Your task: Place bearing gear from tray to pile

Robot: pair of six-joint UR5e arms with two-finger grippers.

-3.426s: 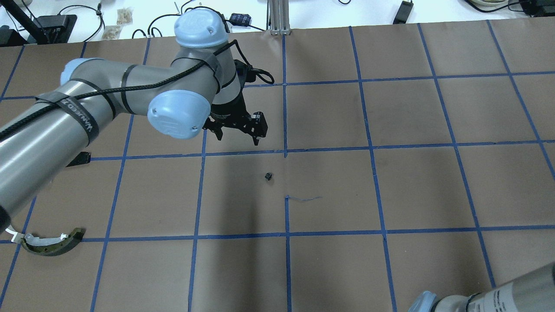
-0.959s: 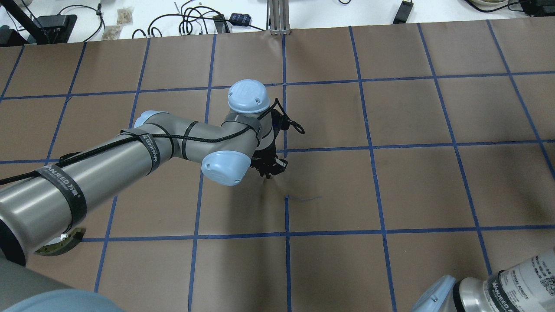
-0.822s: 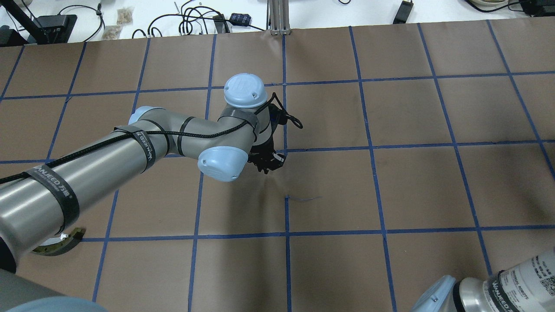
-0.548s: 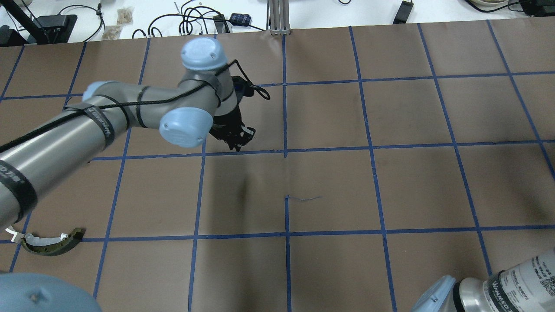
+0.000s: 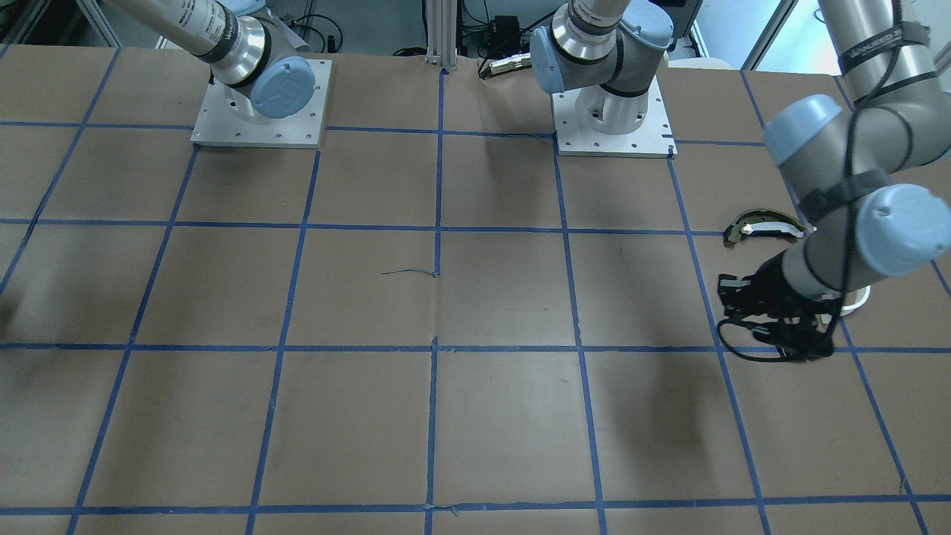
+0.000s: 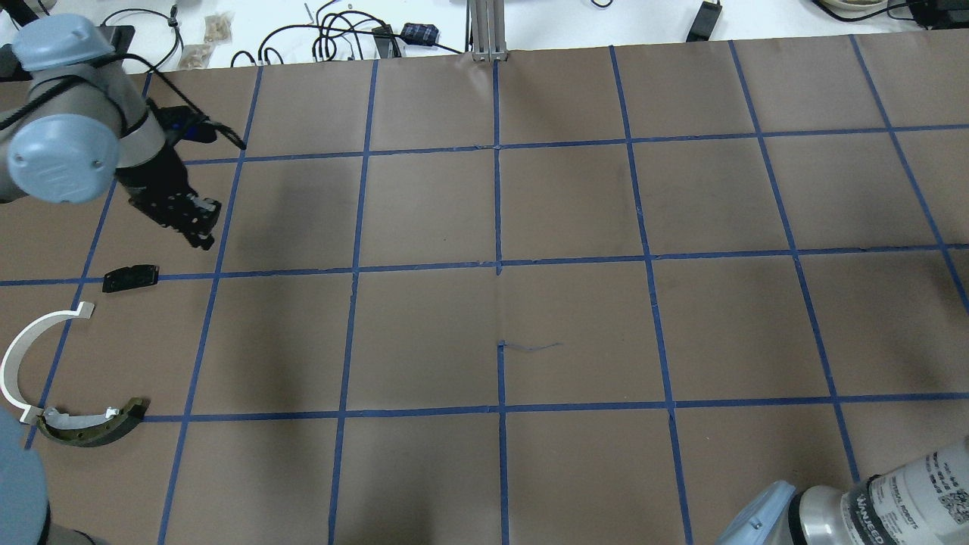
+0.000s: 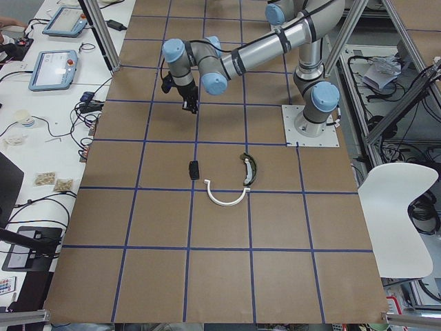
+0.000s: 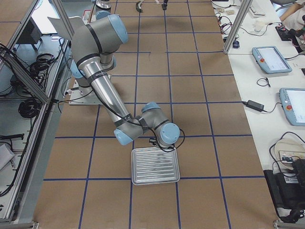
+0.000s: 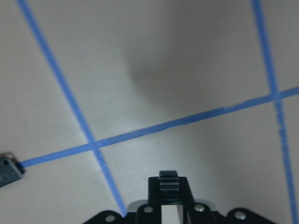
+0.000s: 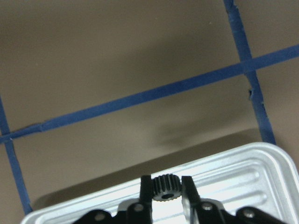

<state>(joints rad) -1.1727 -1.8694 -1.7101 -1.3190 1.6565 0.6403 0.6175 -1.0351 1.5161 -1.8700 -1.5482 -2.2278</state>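
Note:
My left gripper [image 6: 204,239] hangs over the table's left side, shut on a small dark bearing gear [image 9: 169,181] that shows between its fingers in the left wrist view. The pile lies nearer the robot than it: a flat black plate [image 6: 130,278], a thin white half-ring [image 6: 17,356] and a dark curved piece with a white strip [image 6: 95,426]. My right gripper [image 10: 166,185] is shut on a second toothed gear [image 10: 163,187], held just above the silver tray [image 10: 243,179]. The exterior right view shows that tray [image 8: 156,167] under the right wrist.
Brown paper with a blue tape grid covers the table. Cables, small bags and an aluminium post [image 6: 488,30] lie along the far edge. The two arm bases [image 5: 613,111] stand on metal plates at the robot's side.
The left gripper came down at the table's centre, shut on the small gear lying there, lifted it and swung it far left towards the pile. The right arm moved well down and sideways.

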